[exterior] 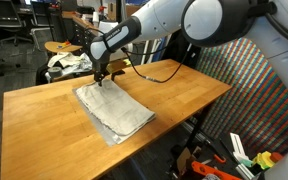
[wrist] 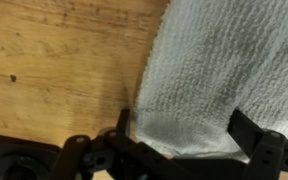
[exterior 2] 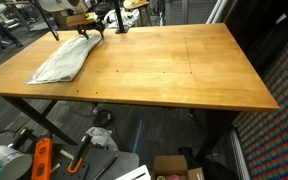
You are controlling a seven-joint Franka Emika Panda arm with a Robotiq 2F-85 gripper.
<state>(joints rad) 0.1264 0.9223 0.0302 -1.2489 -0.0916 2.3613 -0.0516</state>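
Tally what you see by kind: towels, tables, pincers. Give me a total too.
Towel: 1
Table: 1
Pincer: 1
Total: 3

Towel (wrist: pixel 224 70) partly beyond wrist view's edge

towel (exterior: pixel 114 112): no print or tag I can read.
worktop (exterior: pixel 189 90): no marking I can read.
gripper (wrist: pixel 182 128): no brand legible to me.
boxes (exterior 2: pixel 176 166) on the floor: too small for me to read.
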